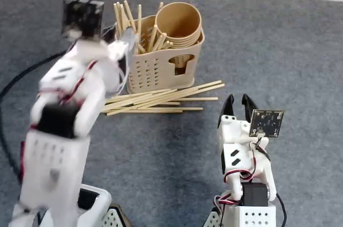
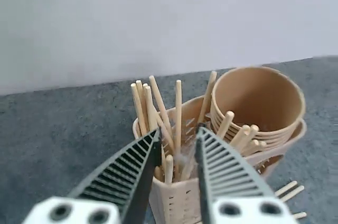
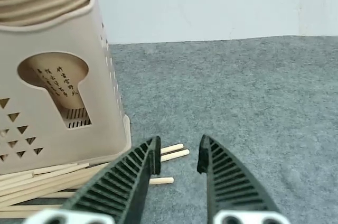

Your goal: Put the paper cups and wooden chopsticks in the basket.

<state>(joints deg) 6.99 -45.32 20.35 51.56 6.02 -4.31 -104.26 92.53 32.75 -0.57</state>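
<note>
A beige basket (image 1: 161, 69) stands at the back of the table and holds a stack of paper cups (image 1: 178, 19) beside several upright wooden chopsticks (image 1: 131, 21). More chopsticks (image 1: 161, 100) lie in a loose pile on the mat in front of it. My left gripper (image 2: 178, 139) hangs open just above the upright chopsticks (image 2: 178, 108), next to the cups (image 2: 259, 102), with nothing between its fingers. My right gripper (image 3: 179, 152) is open and empty, low over the mat near the end of the pile (image 3: 53, 179) and the basket's wall (image 3: 63, 129).
Grey mat (image 1: 278, 50) covers the table, with free room to the right of the basket. The left arm's white body (image 1: 64, 114) rises over the left side, and the right arm's base (image 1: 249, 205) sits at the front.
</note>
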